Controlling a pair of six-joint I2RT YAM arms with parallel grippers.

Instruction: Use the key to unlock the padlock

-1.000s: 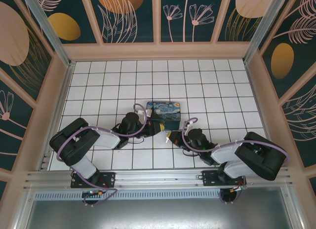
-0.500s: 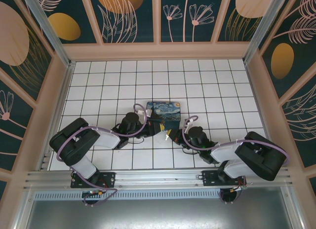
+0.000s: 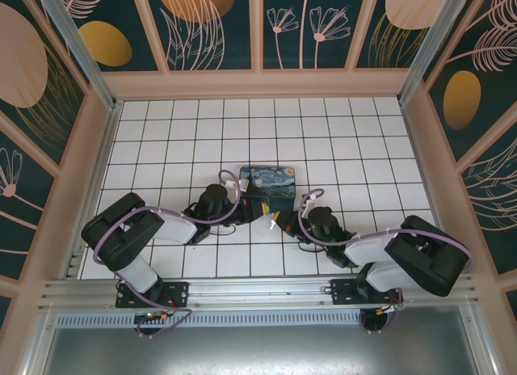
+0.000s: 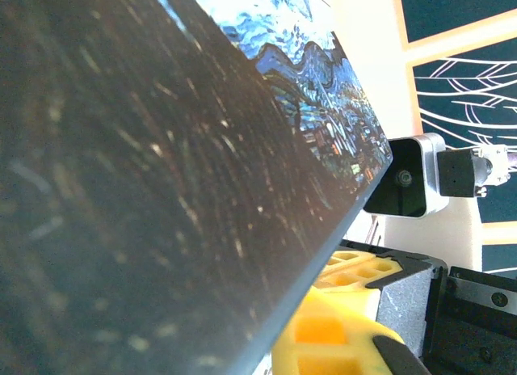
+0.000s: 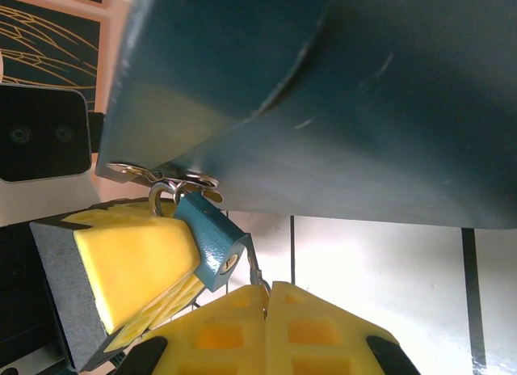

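The small blue padlock (image 5: pixel 212 242) hangs tilted from the silvery hasp (image 5: pixel 166 179) on the underside edge of the starry-night box (image 3: pixel 269 182). Its keyhole end faces down and to the right. My left gripper (image 3: pixel 257 207) is at the box's near edge; its yellow fingers (image 5: pixel 133 266) press on the padlock's left side and hide part of it. My right gripper (image 5: pixel 267 298) is shut on the thin metal key (image 5: pixel 257 270), whose tip sits just beside the keyhole (image 5: pixel 232 262). In the left wrist view the box's dark side (image 4: pixel 145 173) hides the padlock.
The box stands on the white tiled floor (image 3: pixel 355 149) between the two arms. Patterned walls (image 3: pixel 258 27) close in the workspace. The right wrist's camera housing (image 4: pixel 404 179) sits close behind the box corner.
My right gripper has hardly moved with the key, staying close to the padlock and the left gripper. The left arm and the box have stayed put.
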